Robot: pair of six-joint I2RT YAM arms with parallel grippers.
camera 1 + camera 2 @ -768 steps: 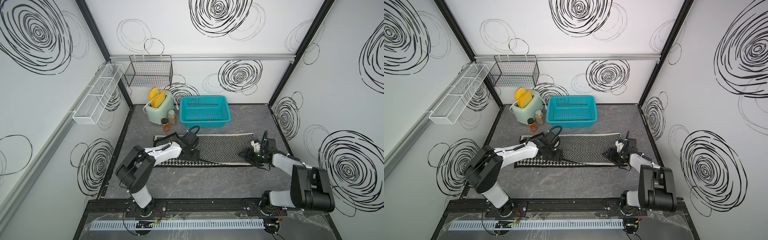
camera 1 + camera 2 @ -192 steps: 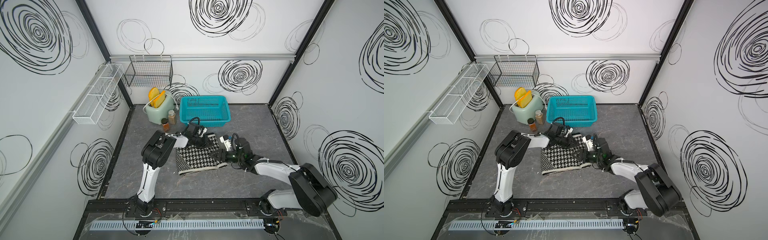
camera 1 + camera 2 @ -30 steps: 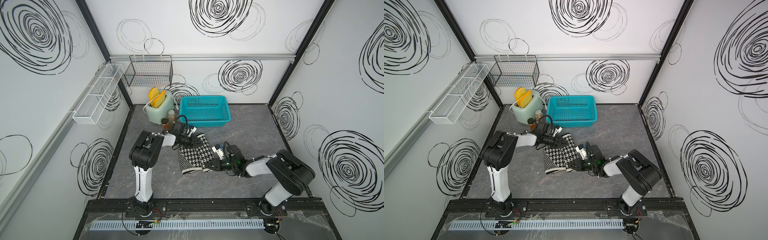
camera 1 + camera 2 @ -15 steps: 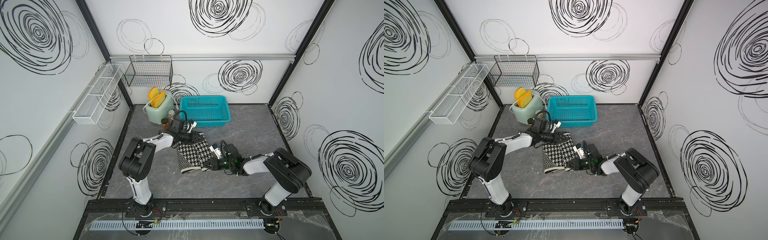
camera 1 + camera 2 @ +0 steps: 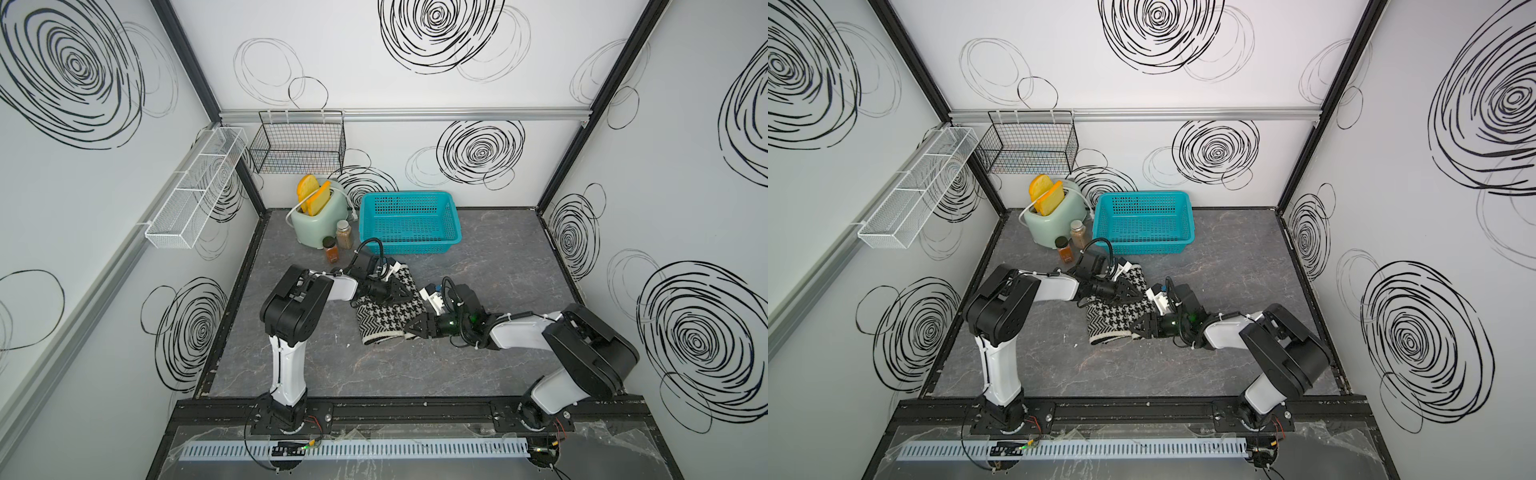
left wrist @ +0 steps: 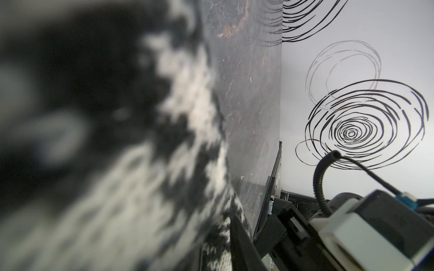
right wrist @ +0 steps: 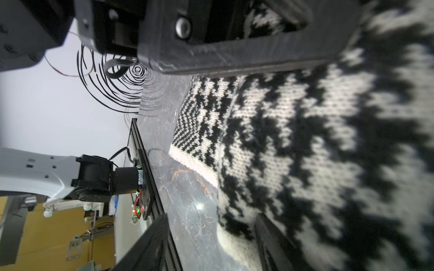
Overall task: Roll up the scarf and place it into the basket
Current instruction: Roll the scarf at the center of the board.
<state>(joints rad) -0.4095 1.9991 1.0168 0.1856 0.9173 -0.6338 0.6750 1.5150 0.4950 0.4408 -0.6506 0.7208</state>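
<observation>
The scarf (image 5: 386,318) (image 5: 1119,318) lies folded into a short thick stack mid-table, houndstooth face up, with a chevron strip and pale edging at its near end. My left gripper (image 5: 400,293) (image 5: 1133,296) lies low across the scarf's far half, shut on a fold of knit (image 6: 218,255). My right gripper (image 5: 409,330) (image 5: 1136,328) sits at the scarf's near right corner. Its jaws are open (image 7: 211,239), one finger on the cloth and one over bare table. The turquoise basket (image 5: 409,246) (image 5: 1144,248) stands behind, with nothing in it.
A mint toaster (image 5: 322,220) holding toast and two spice jars (image 5: 330,250) (image 5: 344,235) stand left of the basket, close behind the left arm. A black wire basket (image 5: 297,147) and a white mesh rack (image 5: 195,187) hang on the walls.
The right gripper's jaws have spread apart at the scarf's near corner. The left arm swung its elbow out and back, and its gripper now reaches a little further across the scarf.
</observation>
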